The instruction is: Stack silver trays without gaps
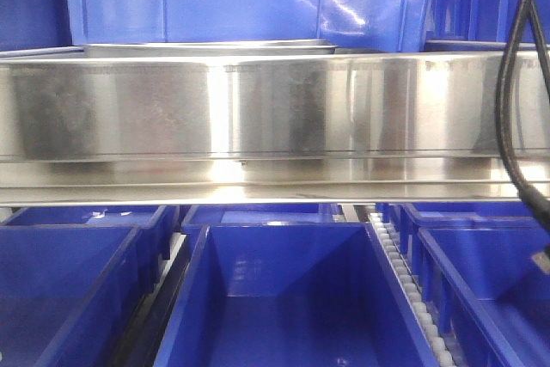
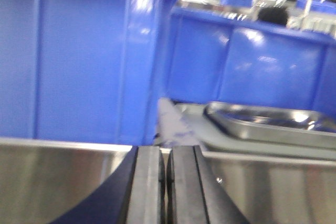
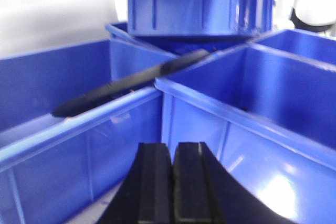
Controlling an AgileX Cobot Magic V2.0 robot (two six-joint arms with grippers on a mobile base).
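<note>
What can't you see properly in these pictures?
- Front view: the broad steel rail hides most of what sits behind it; only the rim of a silver tray shows there.
- Left wrist view: the silver tray is blurred and cut off by the right edge, so whether it is one tray or a stack is unclear.
- Right wrist view: the blue bins fill the picture; no tray shows.
- Both grippers are cut off at the bottom edge.
</note>
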